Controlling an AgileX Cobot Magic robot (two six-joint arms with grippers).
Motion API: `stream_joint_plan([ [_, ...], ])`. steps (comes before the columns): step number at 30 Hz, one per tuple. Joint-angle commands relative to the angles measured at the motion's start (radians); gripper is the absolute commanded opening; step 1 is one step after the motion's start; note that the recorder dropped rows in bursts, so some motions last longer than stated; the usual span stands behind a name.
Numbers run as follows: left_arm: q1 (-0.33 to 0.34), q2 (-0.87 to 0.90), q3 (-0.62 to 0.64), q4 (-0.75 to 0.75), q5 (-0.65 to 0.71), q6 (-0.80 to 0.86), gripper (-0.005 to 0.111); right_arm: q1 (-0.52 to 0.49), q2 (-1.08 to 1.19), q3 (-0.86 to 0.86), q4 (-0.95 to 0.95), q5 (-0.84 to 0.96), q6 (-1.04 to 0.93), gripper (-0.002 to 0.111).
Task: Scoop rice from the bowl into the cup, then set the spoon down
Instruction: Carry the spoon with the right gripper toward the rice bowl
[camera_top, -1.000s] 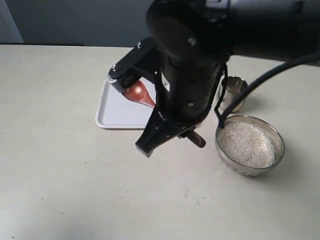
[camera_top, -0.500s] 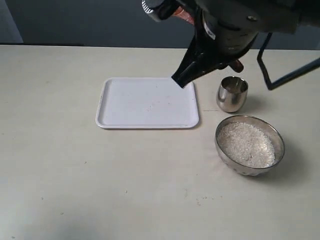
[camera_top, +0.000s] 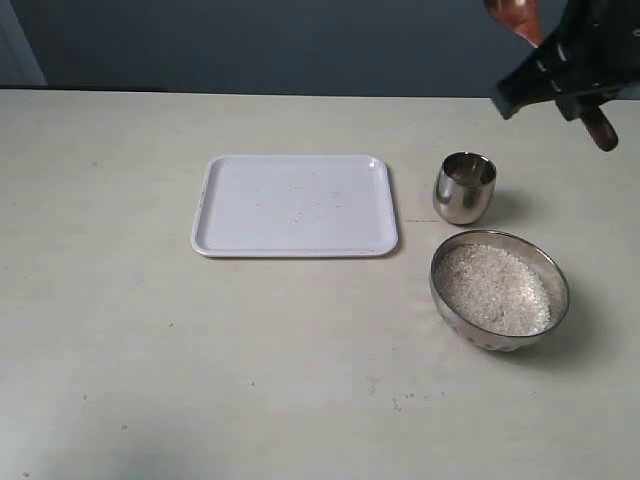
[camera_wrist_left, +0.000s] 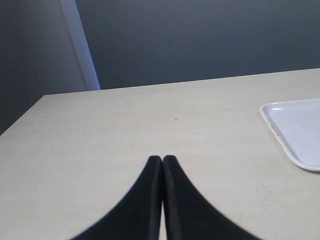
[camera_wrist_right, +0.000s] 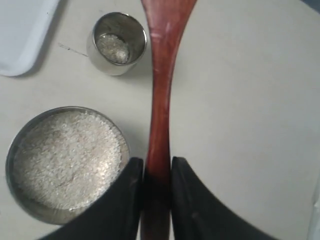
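The left tool (camera_wrist_left: 162, 160) is seen pressed fully together with nothing between its fingers, above the pale tabletop (camera_top: 120, 330). Left of the middle, a white rectangular tray (camera_top: 295, 205) with rounded corners and a low raised rim is laid flat. Just right of it the cup (camera_top: 465, 187), a small rounded tumbler of shiny steel, is stood upright, and a thin layer of rice (camera_wrist_right: 114, 47) is seen at its bottom. Close beside it, apart, the bowl (camera_top: 500, 290), wide, round, polished and thin-rimmed, is largely filled with fine white grains. At the far right the spoon (camera_wrist_right: 160, 75), slim, smooth, reddish-brown wood, is clamped by its handle between the narrowly parted fingers of the right tool (camera_wrist_right: 156, 161) and held above the tabletop, beside cup and bowl, touching neither.
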Motion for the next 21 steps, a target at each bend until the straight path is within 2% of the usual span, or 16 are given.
stream_joint_plan([
  [1, -0.007, -0.004, -0.003, -0.001, -0.013, -0.004, 0.000, -0.056, -0.047, 0.004, 0.126, 0.002, -0.132, -0.001],
  [6, -0.007, -0.004, -0.003, -0.001, -0.013, -0.004, 0.000, -0.056, -0.059, 0.009, 0.130, 0.002, -0.147, -0.001],
  [10, -0.007, -0.004, -0.003, -0.001, -0.013, -0.004, 0.000, -0.056, -0.060, 0.009, 0.149, 0.002, -0.078, -0.001],
  [16, -0.007, -0.004, -0.003, -0.001, -0.013, -0.004, 0.000, -0.056, -0.065, 0.009, 0.263, 0.002, -0.052, -0.001],
  [18, -0.007, -0.004, -0.003, -0.001, -0.013, -0.004, 0.000, -0.066, -0.074, 0.009, 0.328, 0.002, -0.054, -0.001],
  [19, -0.007, -0.004, -0.003, -0.001, -0.013, -0.004, 0.000, -0.110, -0.088, 0.009, 0.475, 0.002, -0.108, -0.001],
  [21, -0.007, -0.004, -0.003, -0.001, -0.013, -0.004, 0.000, -0.193, -0.113, 0.009, 0.625, 0.002, -0.175, -0.001],
])
